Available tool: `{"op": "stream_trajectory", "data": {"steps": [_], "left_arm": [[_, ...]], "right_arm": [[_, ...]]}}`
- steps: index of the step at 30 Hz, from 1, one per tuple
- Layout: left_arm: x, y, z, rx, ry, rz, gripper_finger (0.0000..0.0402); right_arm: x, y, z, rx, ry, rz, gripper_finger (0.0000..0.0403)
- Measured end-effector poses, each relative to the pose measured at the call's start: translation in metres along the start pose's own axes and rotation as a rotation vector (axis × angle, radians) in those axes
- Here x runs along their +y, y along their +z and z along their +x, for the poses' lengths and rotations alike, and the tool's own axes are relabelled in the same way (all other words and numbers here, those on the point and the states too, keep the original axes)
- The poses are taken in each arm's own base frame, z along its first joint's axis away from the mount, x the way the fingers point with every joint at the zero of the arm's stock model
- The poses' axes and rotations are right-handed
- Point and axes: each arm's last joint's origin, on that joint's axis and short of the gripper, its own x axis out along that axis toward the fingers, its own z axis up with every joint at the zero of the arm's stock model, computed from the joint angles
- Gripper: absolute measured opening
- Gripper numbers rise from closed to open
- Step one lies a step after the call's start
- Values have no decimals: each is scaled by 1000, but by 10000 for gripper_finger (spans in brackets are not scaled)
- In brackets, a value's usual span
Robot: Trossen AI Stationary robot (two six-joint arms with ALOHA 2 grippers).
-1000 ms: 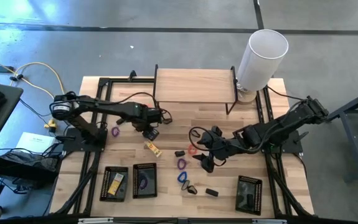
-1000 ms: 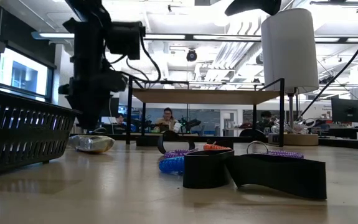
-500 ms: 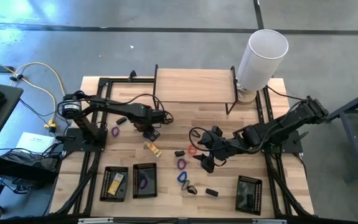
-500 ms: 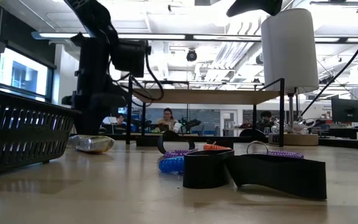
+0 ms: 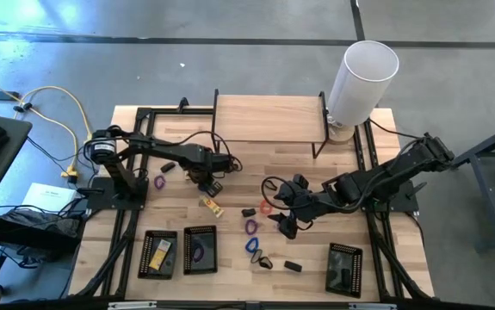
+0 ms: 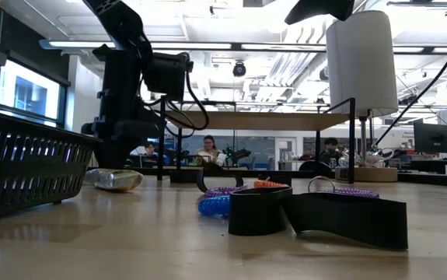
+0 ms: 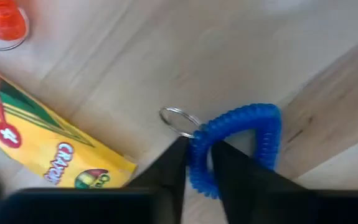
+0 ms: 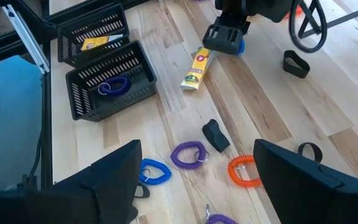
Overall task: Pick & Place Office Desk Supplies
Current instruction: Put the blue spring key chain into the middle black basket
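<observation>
So the left hand point(image 7: 197, 165) is sitting down on the tabletop point(image 5: 264, 129) and its two dark fingers are pinching the blue coil loop point(image 7: 241, 146) right by its little metal key ring point(image 7: 177, 121). The coil is lying flat on the wood, not lifted, just beside the yellow crayon packet point(image 7: 38, 146). Looks to me like the grab step of a pick, with the carry not yet started.

From the right wrist camera you can see where it probably goes: one black mesh tray point(image 8: 113, 78) is already holding a blue loop point(image 8: 112, 86), and the tray point(image 8: 98, 31) next to it is holding a yellow packet. So I'm guessing loops go in that first tray.

Next move calls for lifting straight up without the springy coil slipping out or snagging, then swinging over to the tray near the front edge and dropping it.

The right hand point(image 5: 286, 209) is waiting with its fingers spread wide and nothing in them, hanging over the other scattered stuff: a purple loop point(image 8: 190, 154), an orange loop point(image 8: 242, 171), another blue loop point(image 8: 154, 172) and a black clip point(image 8: 215, 134).
</observation>
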Motion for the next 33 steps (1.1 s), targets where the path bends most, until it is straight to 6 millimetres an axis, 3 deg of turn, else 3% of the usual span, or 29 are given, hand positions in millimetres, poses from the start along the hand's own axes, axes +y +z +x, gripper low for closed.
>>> {"op": "stream_trajectory", "data": {"steps": [3, 7, 11, 14, 23, 33], "left_arm": [[-1, -1, 0, -1, 4, 9, 17], [-3, -5, -6, -15, 2, -2, 10], [-1, -19, -25, -56, 6, -30, 4], [-2, -26, -53, -158, -75, -78, 3], [-9, -79, -111, -306, -270, -158, 2], [-47, -154, -163, -219, -396, -152, 1]], "right_arm": [[0, 0, 0, -2, -2, 0, 298], [0, 0, 0, -2, -2, -7, 298], [0, 0, 0, -2, 0, -8, 298], [0, 0, 0, -3, 2, -16, 298], [1, 1, 0, -8, 6, -41, 298], [1, 1, 0, -10, 8, -48, 298]]}}
